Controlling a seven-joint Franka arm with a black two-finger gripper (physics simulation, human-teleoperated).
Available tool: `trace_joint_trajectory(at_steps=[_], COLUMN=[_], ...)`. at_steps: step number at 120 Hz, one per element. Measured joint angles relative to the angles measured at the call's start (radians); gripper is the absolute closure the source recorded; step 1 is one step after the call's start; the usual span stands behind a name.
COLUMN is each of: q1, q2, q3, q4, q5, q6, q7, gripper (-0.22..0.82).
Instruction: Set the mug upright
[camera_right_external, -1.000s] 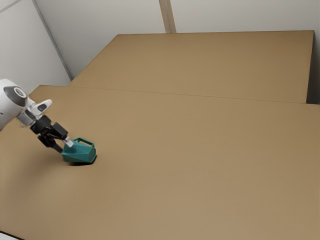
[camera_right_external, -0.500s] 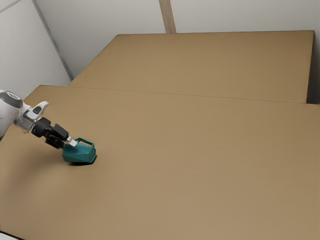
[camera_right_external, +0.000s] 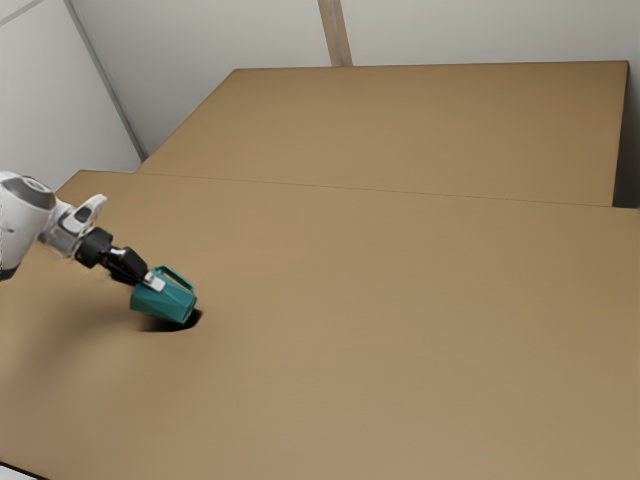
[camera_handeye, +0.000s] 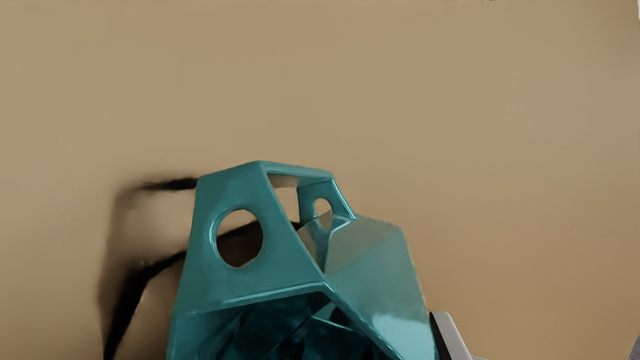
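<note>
The teal mug (camera_right_external: 170, 300) hangs tilted just above the table at the exterior view's left, its handle side up and its base end lower, over a dark shadow. My gripper (camera_right_external: 150, 282) is shut on the mug near its mouth end. In the wrist view the mug (camera_handeye: 370, 265) shows its angular handle with round holes and its dark open mouth. One of my fingertips (camera_handeye: 451, 336) presses against the mug's outer wall there; the other finger is hidden by the mug.
The brown table (camera_right_external: 380, 330) extends widely toward the exterior view's right. A second brown surface (camera_right_external: 420, 130) adjoins its far edge, with pale walls (camera_right_external: 200, 60) behind. The arm comes in from the exterior view's left.
My fingers, apart at first, have closed on the mug. Mug and hand have since shifted slightly toward the exterior view's right, and the mug has risen and tipped, its mouth end higher.
</note>
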Motion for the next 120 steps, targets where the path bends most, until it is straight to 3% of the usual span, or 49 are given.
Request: trace_joint_trajectory(at_steps=[31,52,120], q1=[-0.131,-0.274,-0.483], q2=[-0.078,-0.101,-0.139], q3=[0.008,0.009,0.009], q4=[-0.006,-0.008,-0.090], q5=[0.051,0.248,0.740], q6=[0.047,0.157,0.338], q7=[-0.009,-0.065,-0.347], gripper=[0.77,0.78,0.78])
